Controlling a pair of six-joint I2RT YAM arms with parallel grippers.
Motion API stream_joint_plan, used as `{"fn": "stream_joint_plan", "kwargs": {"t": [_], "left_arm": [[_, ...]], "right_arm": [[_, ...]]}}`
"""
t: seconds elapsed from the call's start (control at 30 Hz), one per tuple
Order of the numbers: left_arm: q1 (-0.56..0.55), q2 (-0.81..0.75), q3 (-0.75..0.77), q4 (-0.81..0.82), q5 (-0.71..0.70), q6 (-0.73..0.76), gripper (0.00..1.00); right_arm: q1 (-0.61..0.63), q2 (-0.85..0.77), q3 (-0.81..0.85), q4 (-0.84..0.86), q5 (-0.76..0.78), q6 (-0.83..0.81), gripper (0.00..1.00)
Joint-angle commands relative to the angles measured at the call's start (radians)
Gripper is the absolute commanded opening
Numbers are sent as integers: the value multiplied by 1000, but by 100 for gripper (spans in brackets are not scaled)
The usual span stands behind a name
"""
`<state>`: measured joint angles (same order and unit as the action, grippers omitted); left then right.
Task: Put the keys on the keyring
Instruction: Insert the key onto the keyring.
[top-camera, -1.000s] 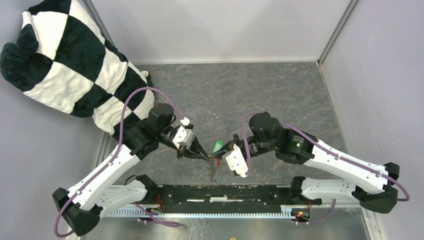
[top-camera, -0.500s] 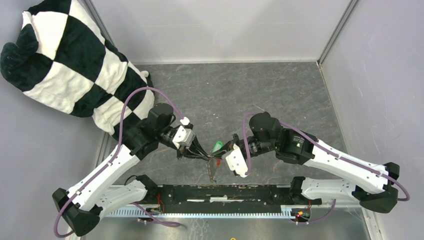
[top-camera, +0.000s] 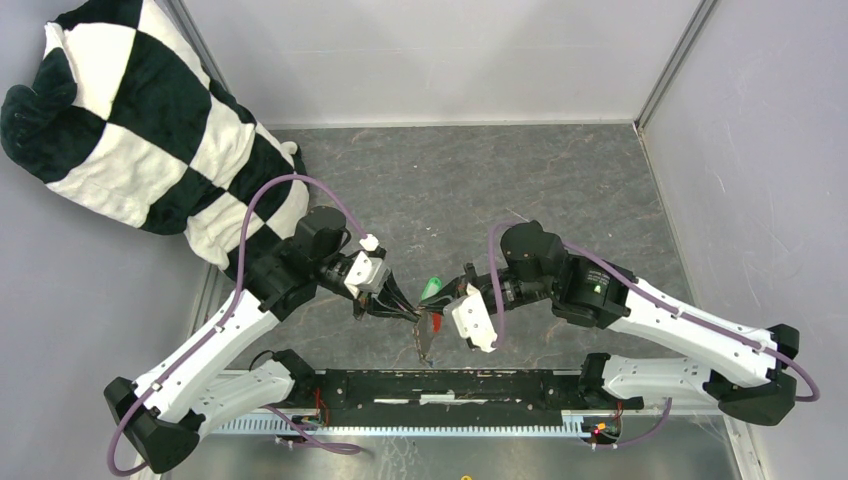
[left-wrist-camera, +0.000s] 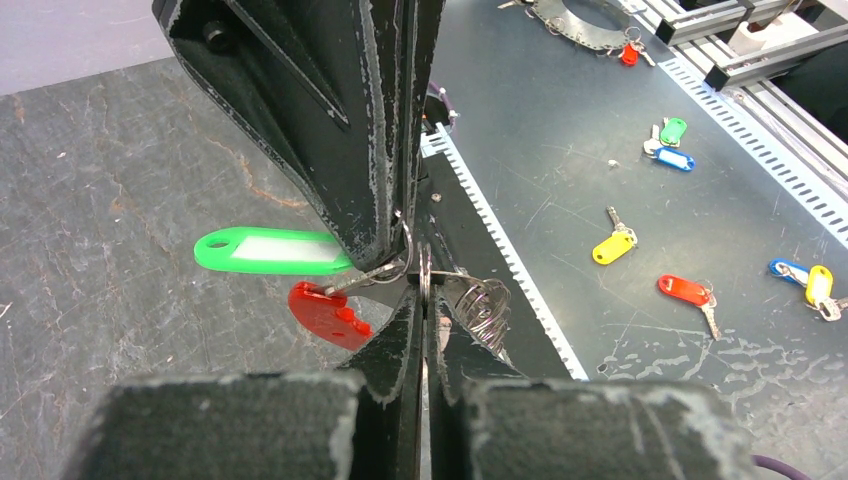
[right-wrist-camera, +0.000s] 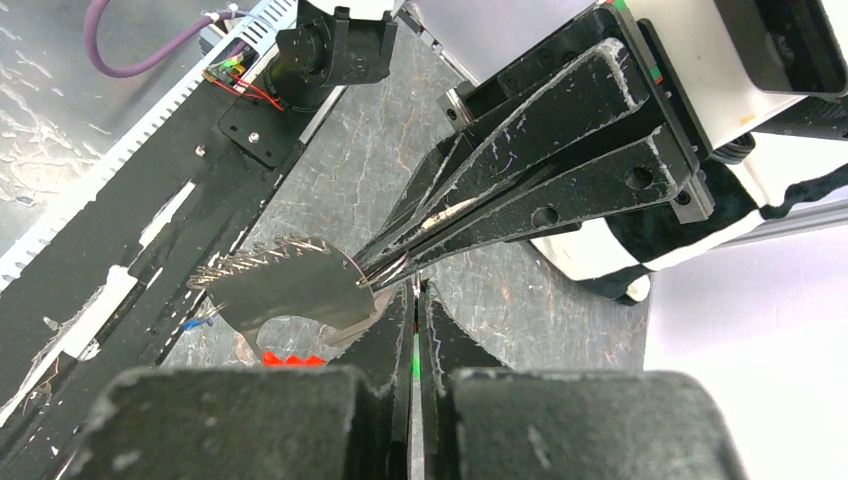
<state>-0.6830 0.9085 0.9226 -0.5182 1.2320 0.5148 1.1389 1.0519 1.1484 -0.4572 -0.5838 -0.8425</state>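
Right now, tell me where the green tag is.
In the top view the green tag is centre-frame, where the left gripper and right gripper meet tip to tip, with the red tag just below it in frame.

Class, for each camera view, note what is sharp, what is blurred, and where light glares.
Top external: even light, faint shadows, all in focus, though the green tag is tiny. Left wrist: the left gripper's fingers blur up close, while the green tag and red tag are crisp. Right wrist: the right gripper's fingers blur likewise, and the metal sheet glares.
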Motion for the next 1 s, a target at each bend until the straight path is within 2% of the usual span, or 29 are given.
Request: {"fn": "stream_joint_plan", "kwargs": {"t": [0.0,0.23,0.97], "left_arm": [[-4,-21,10,36,14,-41,2],[-4,-18,18,35,18,-50,2],[-5,-9,21,35,13,-59,2]], "right_arm": [[4,-1,30,8,10,-12,1],[4,-56,-21,-12,52,-20,1],[5,-20,8,-62,-19,-43,1]]}}
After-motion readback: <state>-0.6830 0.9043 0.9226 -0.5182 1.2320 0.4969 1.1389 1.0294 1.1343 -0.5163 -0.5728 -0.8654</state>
